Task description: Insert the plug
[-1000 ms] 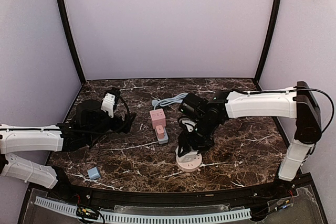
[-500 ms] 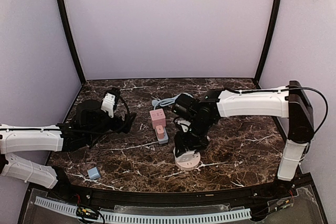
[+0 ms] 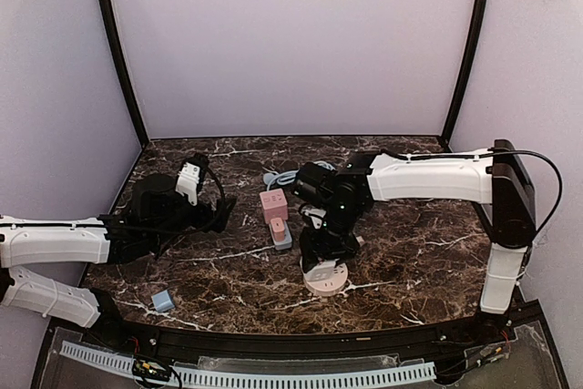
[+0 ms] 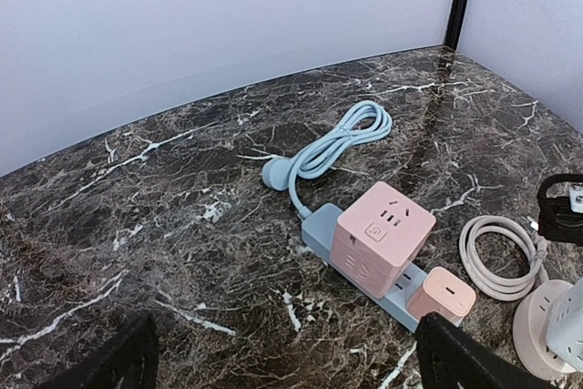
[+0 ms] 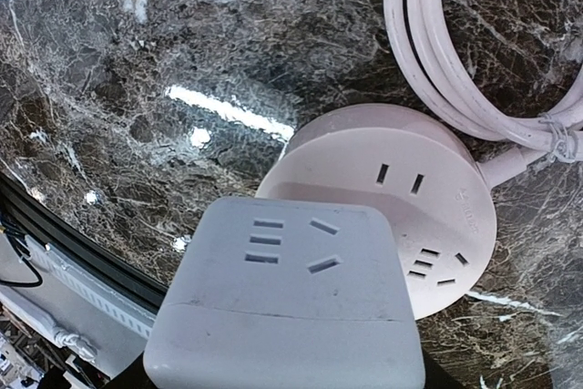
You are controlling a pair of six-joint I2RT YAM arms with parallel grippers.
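Observation:
My right gripper is shut on the plug, a white cube adapter with slots on its face. Its fingers are almost wholly hidden behind the cube in the right wrist view. The cube hangs over the near left part of a round pale pink socket base, which stands on the marble near the table's front. I cannot tell whether cube and base touch. My left gripper is open and apart at the left, its dark fingertips at the bottom of the left wrist view with nothing between them.
A blue power strip lies mid-table, carrying a pink cube socket and a small pink charger. Its blue cable coils behind. A white cable coil lies by the round base. A small blue block sits front left.
The right arm has shifted slightly to the left with the white cube, staying over the round base. The left arm has not moved.

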